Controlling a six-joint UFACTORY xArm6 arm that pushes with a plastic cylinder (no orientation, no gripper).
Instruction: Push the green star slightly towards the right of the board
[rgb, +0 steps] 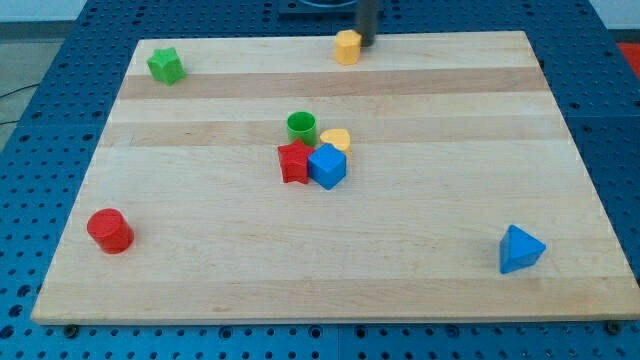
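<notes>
Right at the top edge of the board, my tip (366, 44) sits just beside the yellow block (346, 47), on that block's right side, and they look like they touch or almost touch. My tip is only a dark rod, so it cannot open or close, and it holds nothing. It is far away from the green star (165, 65), which sits near the top left corner of the board, all by itself. The wooden board (420, 250) is the biggest thing; it is pale and lies on a blue table with rows of little holes (620, 120). The blue triangle block (520, 249) rests near the bottom right corner, well apart from everything else. The red cylinder (110, 230) stands near the left edge, down toward the bottom left corner, also alone. Four blocks crowd together in the middle of the board. The blue cube (327, 166) is on the right side of that bunch, and the red star (295, 161) is pressed up against its left side. The green cylinder (301, 126) stands just above the red star. A small yellow piece (336, 138) peeks out behind the blue cube, just beside the green cylinder; its shape is hard to tell.
</notes>
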